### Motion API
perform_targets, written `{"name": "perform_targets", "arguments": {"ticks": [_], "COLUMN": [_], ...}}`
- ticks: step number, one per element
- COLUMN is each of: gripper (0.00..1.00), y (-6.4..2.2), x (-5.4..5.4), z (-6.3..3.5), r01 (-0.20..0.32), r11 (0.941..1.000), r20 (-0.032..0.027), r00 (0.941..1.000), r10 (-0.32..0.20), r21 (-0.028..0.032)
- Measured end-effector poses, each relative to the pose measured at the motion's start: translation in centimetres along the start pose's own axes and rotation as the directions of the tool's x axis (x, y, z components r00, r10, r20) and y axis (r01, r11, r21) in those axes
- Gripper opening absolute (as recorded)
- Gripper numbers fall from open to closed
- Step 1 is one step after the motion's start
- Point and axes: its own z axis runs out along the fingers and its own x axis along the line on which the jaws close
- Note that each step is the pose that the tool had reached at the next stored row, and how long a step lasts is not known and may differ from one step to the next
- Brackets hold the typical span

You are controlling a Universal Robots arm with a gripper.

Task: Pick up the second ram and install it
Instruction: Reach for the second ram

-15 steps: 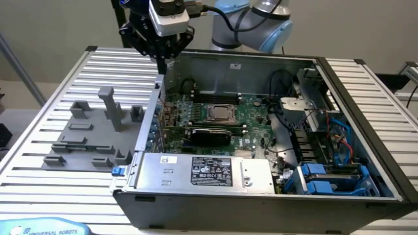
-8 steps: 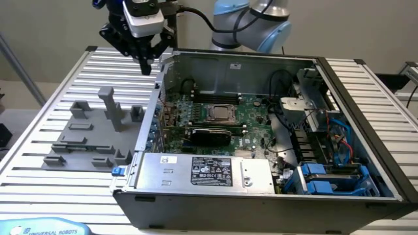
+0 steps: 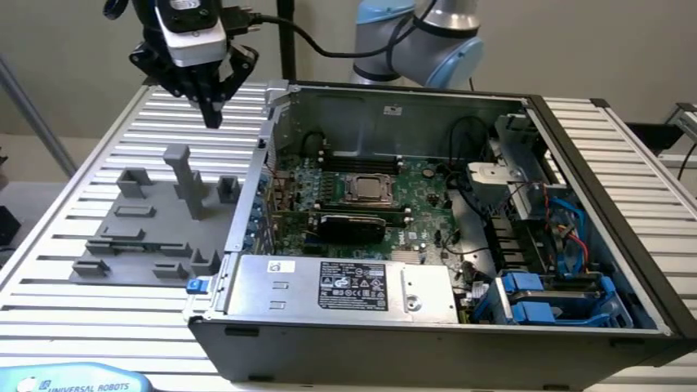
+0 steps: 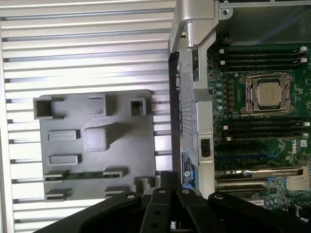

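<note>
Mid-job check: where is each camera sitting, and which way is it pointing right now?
Exterior view: raised off the arm, angled down across the slatted table and open computer case; shows the gripper, jaws shut, and an arm joint.
Wrist view: on the wrist, looking straight down past the gripper at the gray fixture.
Shared: gripper, fixture, case and its motherboard.
</note>
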Motion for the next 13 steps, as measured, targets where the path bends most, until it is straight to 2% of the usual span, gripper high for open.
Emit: {"name": "perform_targets", "arguments": {"ticks": [13], "gripper": [0.11], "y": [-0.64], "x": [5.9], "z": [1.01], "r01": [0.0], "r11": [1.0], "r20": [0.0002], "r00": [1.0], "r10": [0.0], "r21": [0.002]}}
